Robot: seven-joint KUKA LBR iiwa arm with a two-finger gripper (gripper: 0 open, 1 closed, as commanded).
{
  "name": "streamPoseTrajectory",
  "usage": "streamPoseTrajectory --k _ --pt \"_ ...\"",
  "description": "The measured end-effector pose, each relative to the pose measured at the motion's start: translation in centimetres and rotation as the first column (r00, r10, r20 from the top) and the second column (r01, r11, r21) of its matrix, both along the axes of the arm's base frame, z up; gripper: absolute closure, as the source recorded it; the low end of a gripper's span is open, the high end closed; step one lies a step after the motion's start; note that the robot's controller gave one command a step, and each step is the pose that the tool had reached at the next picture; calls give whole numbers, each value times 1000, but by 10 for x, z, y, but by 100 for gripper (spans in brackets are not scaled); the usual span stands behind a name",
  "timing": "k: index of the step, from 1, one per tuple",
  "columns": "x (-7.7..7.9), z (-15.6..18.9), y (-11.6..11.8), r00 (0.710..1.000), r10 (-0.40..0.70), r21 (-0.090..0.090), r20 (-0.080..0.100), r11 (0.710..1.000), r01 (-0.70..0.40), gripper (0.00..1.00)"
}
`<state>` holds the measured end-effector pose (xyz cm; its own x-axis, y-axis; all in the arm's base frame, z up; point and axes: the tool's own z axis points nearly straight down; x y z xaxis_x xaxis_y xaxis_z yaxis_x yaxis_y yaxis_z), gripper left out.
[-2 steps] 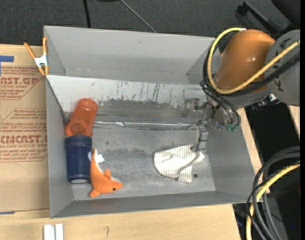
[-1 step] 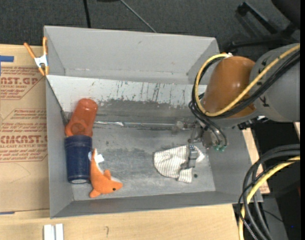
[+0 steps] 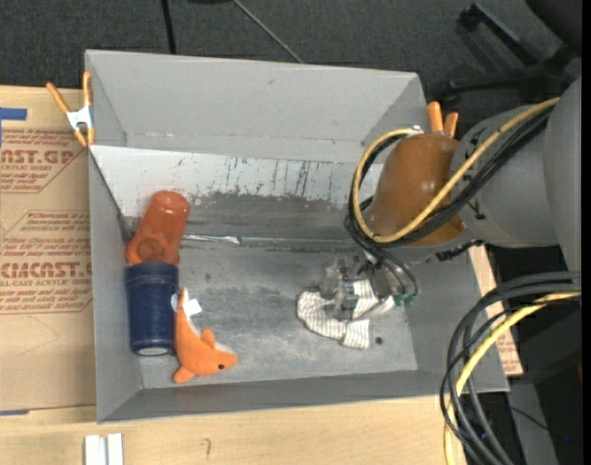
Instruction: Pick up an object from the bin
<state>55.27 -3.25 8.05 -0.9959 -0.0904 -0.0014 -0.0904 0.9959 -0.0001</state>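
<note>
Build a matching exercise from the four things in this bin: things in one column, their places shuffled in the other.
Things:
1. orange bottle
2. dark blue cup
3. orange fish toy
4. white cloth

Places:
A. beneath the gripper, right part of the floor
B. left side, farthest up the view
C. left side, lowest in the view
D. left side, middle of the three

Pairs: 1-B, 2-D, 3-C, 4-A.

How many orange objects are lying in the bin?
2. An orange bottle lies by the left wall, above the blue cylinder; an orange toy fish lies at the front left. The gripper may hide something small.
</note>
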Motion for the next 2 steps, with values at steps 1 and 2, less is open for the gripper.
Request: streamPoseTrajectory --k 1,2 --pt "0 0 0 1000 0 0 0 1000 0 100" --pt "-4 200 7 1000 29 0 -2 1000 -29 100"
